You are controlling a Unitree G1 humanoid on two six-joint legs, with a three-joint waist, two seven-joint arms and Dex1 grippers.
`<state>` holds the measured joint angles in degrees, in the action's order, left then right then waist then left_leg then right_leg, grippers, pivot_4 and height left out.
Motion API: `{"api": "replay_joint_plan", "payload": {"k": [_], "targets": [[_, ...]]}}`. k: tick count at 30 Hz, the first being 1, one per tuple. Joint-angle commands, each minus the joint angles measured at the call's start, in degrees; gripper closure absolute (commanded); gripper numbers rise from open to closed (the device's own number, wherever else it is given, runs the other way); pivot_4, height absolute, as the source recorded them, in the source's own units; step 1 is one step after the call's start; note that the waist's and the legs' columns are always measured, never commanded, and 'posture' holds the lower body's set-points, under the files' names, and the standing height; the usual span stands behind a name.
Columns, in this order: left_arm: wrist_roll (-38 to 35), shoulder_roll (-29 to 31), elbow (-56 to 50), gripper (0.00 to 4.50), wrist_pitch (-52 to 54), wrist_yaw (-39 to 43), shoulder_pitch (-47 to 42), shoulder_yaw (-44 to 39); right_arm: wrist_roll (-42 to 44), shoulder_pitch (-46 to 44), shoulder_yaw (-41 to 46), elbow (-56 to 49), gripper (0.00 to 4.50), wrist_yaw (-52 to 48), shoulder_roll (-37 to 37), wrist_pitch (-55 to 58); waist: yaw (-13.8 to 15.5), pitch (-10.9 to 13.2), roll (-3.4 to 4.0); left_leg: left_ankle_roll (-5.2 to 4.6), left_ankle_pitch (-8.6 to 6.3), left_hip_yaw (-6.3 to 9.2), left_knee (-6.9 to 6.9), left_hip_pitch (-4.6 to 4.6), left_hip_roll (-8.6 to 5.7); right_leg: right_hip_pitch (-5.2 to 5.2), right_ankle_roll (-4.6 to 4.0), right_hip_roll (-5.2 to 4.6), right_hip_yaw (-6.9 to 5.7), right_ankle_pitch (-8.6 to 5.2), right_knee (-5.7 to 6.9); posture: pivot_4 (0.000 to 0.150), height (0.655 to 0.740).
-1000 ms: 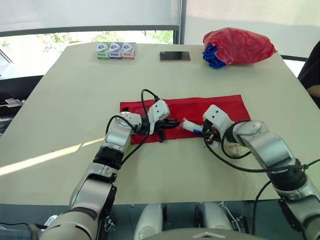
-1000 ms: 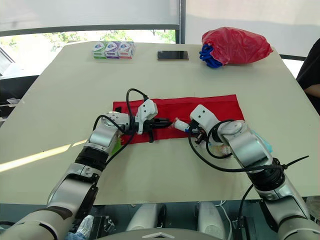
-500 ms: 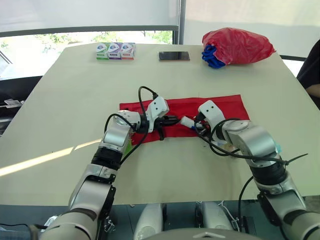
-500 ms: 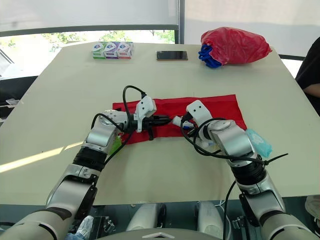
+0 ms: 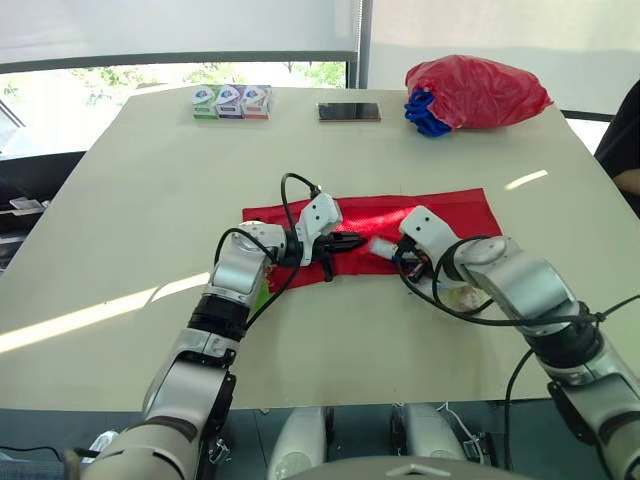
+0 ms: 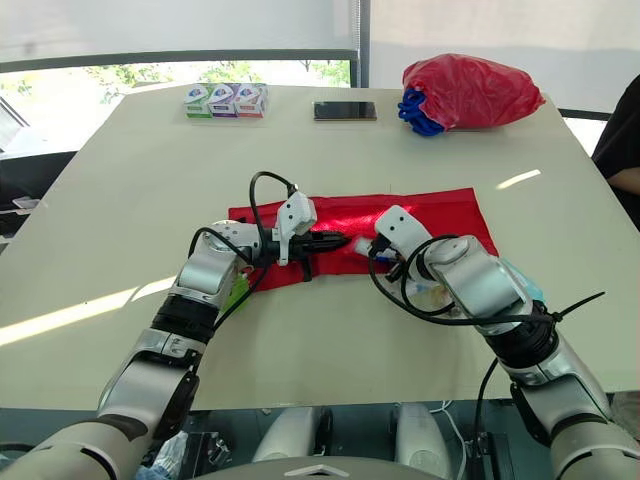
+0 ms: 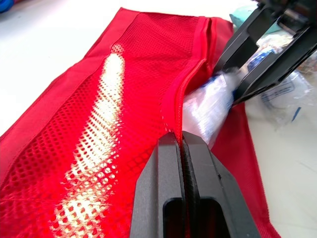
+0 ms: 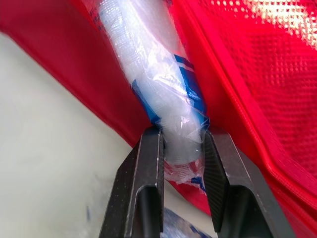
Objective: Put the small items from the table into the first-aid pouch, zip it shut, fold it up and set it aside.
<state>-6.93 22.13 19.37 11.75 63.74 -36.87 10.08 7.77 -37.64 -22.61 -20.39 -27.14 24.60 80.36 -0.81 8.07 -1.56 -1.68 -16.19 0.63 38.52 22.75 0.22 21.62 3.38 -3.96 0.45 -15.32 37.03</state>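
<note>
The red first-aid pouch (image 5: 440, 212) lies flat across the middle of the table, its mesh side (image 7: 114, 114) up. My left gripper (image 5: 345, 242) is shut on the edge of the pouch's opening (image 7: 182, 139). My right gripper (image 8: 181, 136) is shut on a clear plastic packet with blue print (image 8: 158, 89). The packet's (image 5: 382, 247) far end lies in the opening just beside my left fingers, and it shows as a packet (image 7: 208, 106) under the lifted edge. More clear packets (image 5: 458, 296) and a teal packet (image 6: 522, 287) lie by my right arm.
Three small boxes (image 5: 232, 102), a phone (image 5: 349, 111) and a red plastic bag (image 5: 478, 90) over something blue (image 5: 425, 115) stand along the far edge. A person's dark sleeve (image 5: 628, 140) is at the right edge. A green item (image 6: 236, 291) lies under my left arm.
My right gripper has carried the packet a little left, into the pouch's opening. My left gripper has kept its hold on the pouch's edge.
</note>
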Motion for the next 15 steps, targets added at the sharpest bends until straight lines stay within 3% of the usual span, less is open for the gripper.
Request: {"api": "replay_joint_plan", "payload": {"k": [1,15], "targets": [[-1.18,-0.40,-3.51,4.50,-0.23,0.74,0.61,0.93,1.18,-1.02,3.87,-0.04,3.44,1.57,-2.77,1.72,0.07,0.00,0.00,0.02,0.01,0.01,0.00,0.00,0.00,0.00,0.00,0.00,0.00,0.00,0.00,0.150,0.7400],[-0.65,-1.25,-3.85,4.50,-0.40,0.23,1.33,2.46,4.55,-1.07,18.10,-0.13,3.44,8.05,-21.25,8.98,-0.02,0.01,0.02,0.09,0.05,-0.01,-0.04,0.00,-0.01,0.03,0.00,0.02,0.01,0.00,0.02,0.150,0.7400]]}}
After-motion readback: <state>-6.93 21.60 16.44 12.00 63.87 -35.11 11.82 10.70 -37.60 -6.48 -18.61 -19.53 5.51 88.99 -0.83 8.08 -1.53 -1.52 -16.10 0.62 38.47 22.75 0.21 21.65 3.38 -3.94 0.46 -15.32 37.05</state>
